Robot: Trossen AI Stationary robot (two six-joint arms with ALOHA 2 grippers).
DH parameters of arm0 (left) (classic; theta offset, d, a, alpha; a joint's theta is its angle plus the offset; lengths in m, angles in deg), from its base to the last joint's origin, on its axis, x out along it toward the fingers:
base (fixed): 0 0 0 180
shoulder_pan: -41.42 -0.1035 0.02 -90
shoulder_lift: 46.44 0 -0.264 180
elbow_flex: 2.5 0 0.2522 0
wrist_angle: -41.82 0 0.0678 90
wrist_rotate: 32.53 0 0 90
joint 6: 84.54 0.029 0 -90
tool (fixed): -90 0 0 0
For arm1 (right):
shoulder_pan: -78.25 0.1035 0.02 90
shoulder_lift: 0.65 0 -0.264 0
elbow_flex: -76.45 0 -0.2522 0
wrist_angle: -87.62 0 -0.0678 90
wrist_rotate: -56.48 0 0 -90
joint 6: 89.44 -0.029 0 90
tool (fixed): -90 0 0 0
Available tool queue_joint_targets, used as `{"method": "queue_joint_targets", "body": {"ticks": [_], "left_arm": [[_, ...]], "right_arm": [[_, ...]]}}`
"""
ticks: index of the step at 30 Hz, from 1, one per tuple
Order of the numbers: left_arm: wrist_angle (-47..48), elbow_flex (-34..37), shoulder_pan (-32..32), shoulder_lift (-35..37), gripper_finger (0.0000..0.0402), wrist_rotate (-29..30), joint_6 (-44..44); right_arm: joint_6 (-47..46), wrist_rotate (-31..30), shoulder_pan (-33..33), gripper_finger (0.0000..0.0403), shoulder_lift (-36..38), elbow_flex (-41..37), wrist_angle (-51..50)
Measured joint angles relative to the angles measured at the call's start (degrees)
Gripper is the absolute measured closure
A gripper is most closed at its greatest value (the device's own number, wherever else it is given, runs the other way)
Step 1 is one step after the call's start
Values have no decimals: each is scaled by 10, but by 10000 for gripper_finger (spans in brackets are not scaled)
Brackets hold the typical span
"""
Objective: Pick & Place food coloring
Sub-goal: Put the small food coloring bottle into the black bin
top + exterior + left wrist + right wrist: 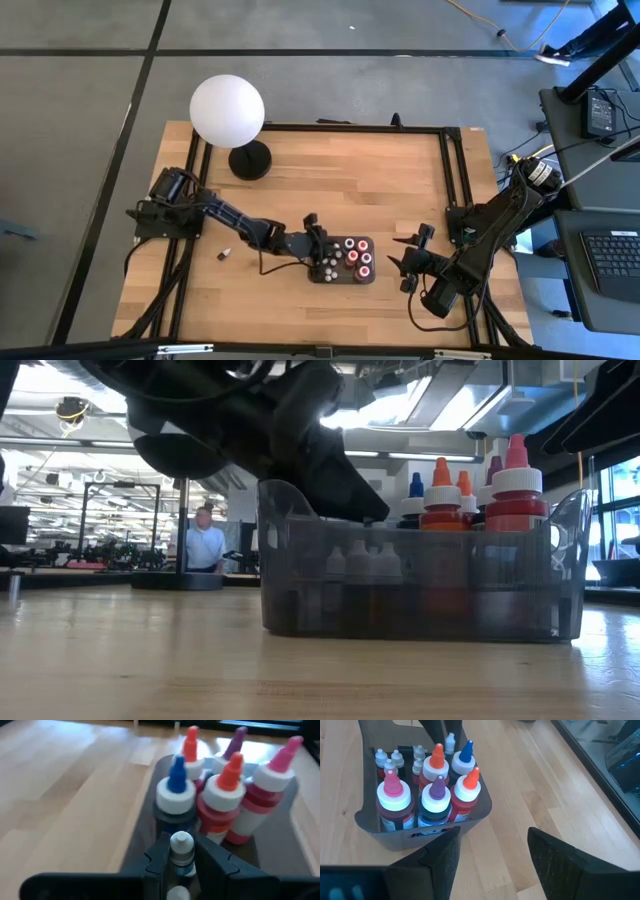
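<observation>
Left gripper [181, 857]: you have it clamped on a small white-capped dropper bottle [182, 849], held upright over the tray's left end.
Held bottle's axis: vertical, cap up, so lowering straight down should seat it.
Dark tray [341, 276]: directly beneath; larger food coloring bottles [436, 787] stand in its right part, small ones on the left.
Stray bottle [226, 253]: lies on the table left of the tray, nearer your left arm.
Right gripper [490, 852]: wide apart, empty, waiting just right of the tray.

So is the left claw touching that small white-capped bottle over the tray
Touching. The left wrist view shows the left claw with both fingers pressed against the small white-capped bottle, no gap on either side, over the dark tray.
</observation>
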Motion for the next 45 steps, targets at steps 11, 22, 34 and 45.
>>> {"method": "queue_joint_targets", "body": {"ticks": [11, 22, 34, 45], "left_arm": [[24, 0, -1, 0, 329, 6, 3], [14, -2, -4, -15, 328, 25, 18], [14, -1, -3, -14, 318, 17, 26], [13, 0, -3, -15, 307, 15, 33]], "right_arm": [[0, -1, 0, 170, 0, 0, 0], [0, -1, 0, 170, 0, 0, 0], [0, -1, 0, 170, 0, 0, 0], [0, -1, 0, 170, 0, 0, 0]]}}
